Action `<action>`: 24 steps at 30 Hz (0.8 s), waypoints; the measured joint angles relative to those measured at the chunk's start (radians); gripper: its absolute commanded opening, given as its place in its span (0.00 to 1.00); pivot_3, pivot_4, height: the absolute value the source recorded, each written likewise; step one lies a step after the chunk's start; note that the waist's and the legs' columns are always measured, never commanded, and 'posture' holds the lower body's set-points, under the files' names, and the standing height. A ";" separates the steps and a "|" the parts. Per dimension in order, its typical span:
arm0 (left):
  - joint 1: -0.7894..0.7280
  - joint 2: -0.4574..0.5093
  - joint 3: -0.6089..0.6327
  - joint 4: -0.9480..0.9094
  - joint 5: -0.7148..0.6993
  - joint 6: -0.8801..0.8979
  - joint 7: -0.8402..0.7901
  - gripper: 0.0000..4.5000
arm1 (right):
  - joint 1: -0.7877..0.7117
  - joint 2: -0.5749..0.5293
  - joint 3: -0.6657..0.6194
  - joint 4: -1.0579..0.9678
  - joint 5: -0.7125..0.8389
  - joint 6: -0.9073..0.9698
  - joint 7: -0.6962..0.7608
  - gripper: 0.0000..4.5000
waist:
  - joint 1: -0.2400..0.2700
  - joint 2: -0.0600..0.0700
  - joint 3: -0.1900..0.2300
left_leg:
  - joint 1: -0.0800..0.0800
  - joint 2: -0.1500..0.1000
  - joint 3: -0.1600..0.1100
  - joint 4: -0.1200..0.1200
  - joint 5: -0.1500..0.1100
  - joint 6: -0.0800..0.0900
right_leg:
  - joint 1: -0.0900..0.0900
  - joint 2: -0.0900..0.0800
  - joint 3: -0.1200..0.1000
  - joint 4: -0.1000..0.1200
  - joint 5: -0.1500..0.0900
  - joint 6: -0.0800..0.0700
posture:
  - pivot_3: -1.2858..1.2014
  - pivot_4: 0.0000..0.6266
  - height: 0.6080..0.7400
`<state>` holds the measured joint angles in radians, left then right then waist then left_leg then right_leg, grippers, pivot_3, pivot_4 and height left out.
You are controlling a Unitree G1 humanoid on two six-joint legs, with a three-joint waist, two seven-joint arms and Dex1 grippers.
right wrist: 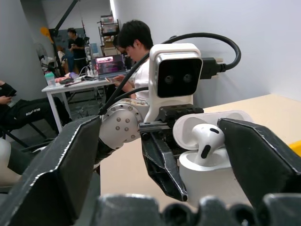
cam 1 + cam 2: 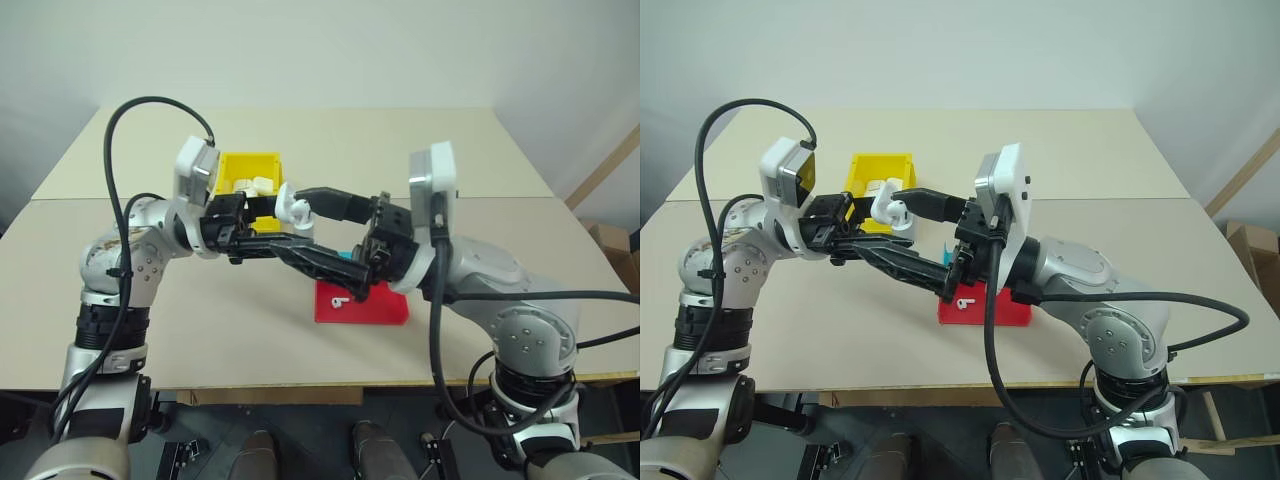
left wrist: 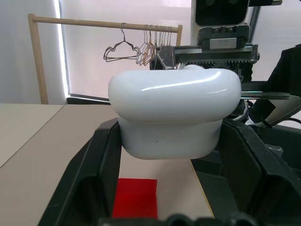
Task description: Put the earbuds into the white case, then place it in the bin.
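Two black fingers of the left gripper (image 3: 169,188) rise at the front of the left wrist view, clamped on the body of the white case (image 3: 174,113), whose rounded lid stands above them. Below the case lies a corner of the red tray (image 3: 135,197) on the table (image 3: 28,141), and behind it a wooden rail (image 3: 103,22) carries wire hangers (image 3: 141,47).

From the right wrist, the right gripper (image 1: 169,155) has its fingers spread wide apart, one on each side of the case (image 1: 207,169) and touching nothing. The case lid is open, and one earbud (image 1: 205,139) sits stem-down in it, its head sticking out. Behind the case a person (image 1: 134,52) sits at a desk with a laptop (image 1: 110,63).

Seen from the head, both grippers meet above the table (image 2: 300,330), with the case (image 2: 293,207) held up between them, just in front of the yellow bin (image 2: 250,170). White things lie in the bin. Nearer than the case, the red tray (image 2: 375,305) holds another earbud (image 2: 338,298).
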<state>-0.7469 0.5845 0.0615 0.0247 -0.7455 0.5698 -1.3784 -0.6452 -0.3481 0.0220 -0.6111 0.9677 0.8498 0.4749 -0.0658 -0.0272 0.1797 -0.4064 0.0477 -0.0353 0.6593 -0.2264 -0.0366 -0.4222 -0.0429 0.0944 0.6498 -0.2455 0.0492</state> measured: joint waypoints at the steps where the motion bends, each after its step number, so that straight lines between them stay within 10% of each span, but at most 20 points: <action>1: 0.000 0.000 0.000 0.000 0.000 0.000 0.000 0.62 | 0.000 -0.001 0.000 0.000 0.000 0.000 0.000 1.00 | 0.000 0.000 0.000 | 0.000 0.000 0.000 0.000 0.000 0.000 | 0.000 0.000 0.000 0.000 0.000 0.000 | 0.52 0.24 1.00; 24: -0.015 -0.017 0.000 0.000 -0.002 -0.007 -0.017 0.62 | 0.000 -0.183 -0.075 0.026 0.154 0.033 0.003 1.00 | 0.004 0.000 0.000 | 0.000 0.000 0.000 0.000 0.000 0.000 | 0.000 0.000 0.000 -0.001 0.000 0.000 | 0.52 0.24 1.00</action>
<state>-0.7616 0.5672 0.0614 0.0249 -0.7472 0.5626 -1.3954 -0.6448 -0.5307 -0.0530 -0.5856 1.1213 0.8827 0.4781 -0.0617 -0.0273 0.1798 -0.4067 0.0477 -0.0352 0.6593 -0.2264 -0.0365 -0.4219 -0.0430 0.0945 0.6491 -0.2456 0.0493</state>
